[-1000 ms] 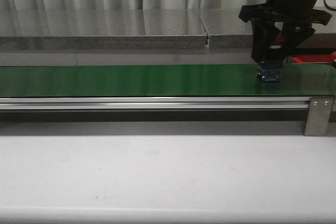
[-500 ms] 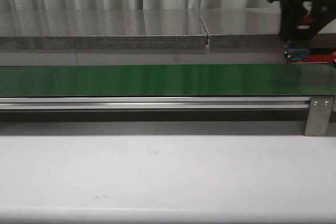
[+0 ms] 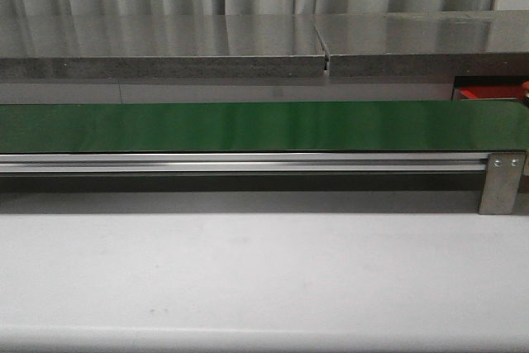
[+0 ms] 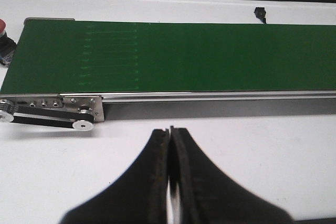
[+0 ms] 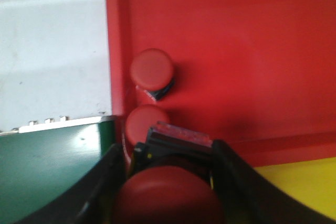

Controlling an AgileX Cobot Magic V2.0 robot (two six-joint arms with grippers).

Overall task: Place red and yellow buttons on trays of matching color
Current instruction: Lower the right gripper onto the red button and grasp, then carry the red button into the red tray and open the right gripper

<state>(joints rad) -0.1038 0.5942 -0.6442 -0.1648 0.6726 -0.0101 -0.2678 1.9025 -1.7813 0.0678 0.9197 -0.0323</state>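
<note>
Your right gripper point(image 5: 168, 192) is pinching a red button point(image 5: 167, 198) between its fingers, held over the red tray point(image 5: 252, 51) near its edge, where two more red buttons point(image 5: 151, 71) already sit close together; a strip of yellow tray point(image 5: 299, 182) shows just beside it. Your left gripper point(image 4: 170, 145) has its fingers pressed together over the white table point(image 4: 262, 150), in front of the bare green conveyor belt point(image 4: 184, 56).

Red tray point(image 3: 488, 93) peeking in at the front view's right edge, mostly cut off, held red button point(image 5: 167, 196) blurring and running off the wrist frame, yellow tray point(image 5: 299, 187) showing only a corner, small dark object point(image 4: 259, 13) beyond the belt staying unidentifiable
</note>
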